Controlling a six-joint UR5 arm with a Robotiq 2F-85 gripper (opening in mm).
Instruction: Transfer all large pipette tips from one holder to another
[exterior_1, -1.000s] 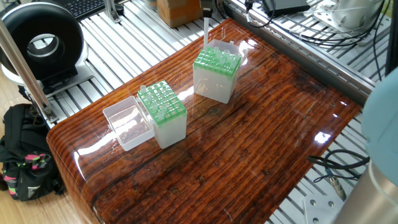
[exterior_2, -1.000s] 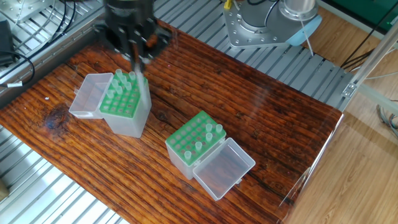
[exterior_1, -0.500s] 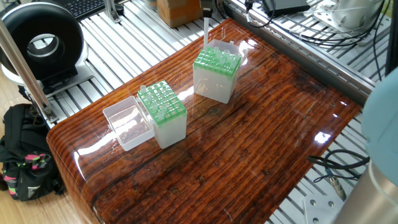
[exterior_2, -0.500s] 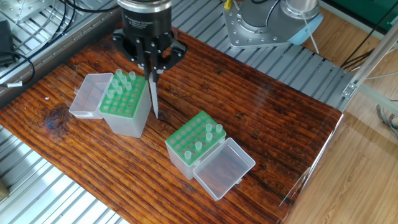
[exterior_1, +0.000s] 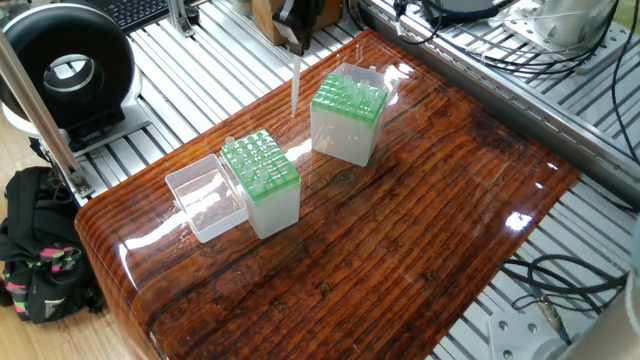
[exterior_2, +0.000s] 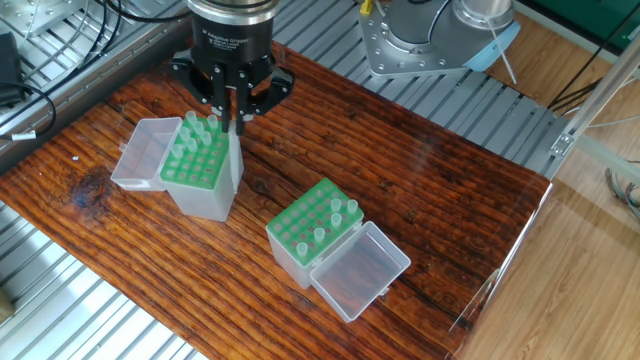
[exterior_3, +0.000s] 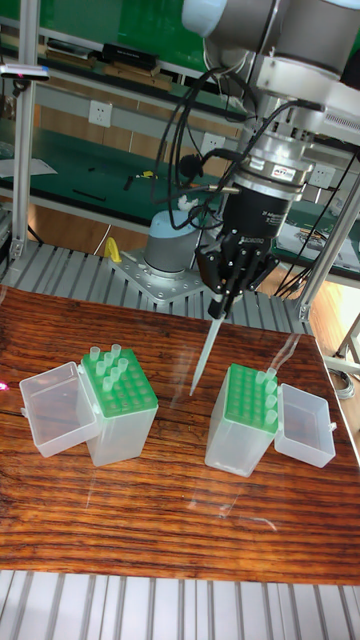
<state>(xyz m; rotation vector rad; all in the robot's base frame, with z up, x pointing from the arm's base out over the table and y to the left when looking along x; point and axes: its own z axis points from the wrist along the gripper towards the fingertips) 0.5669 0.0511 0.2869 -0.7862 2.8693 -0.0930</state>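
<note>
Holders stood apart on the surface (exterior_3: 180, 520): left holder (exterior_3: 118, 405), then right holder (exterior_3: 246, 418). Between them, above, the fingers (exterior_3: 222, 306) gripped one pipette tip (exterior_3: 203, 358), its long axis near-vertical, point down, leaning leftward.

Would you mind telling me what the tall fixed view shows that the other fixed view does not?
Only the tall fixed view shows the arm's upper links, the shelves with wall sockets behind, and the held pipette tip hanging clear above the table between the two holders. Only the other fixed view shows the wooden floor and looks down into the holders' open lids. Both show the gripper, jaws shut on the tip, both green-topped holders and the robot base.
</note>
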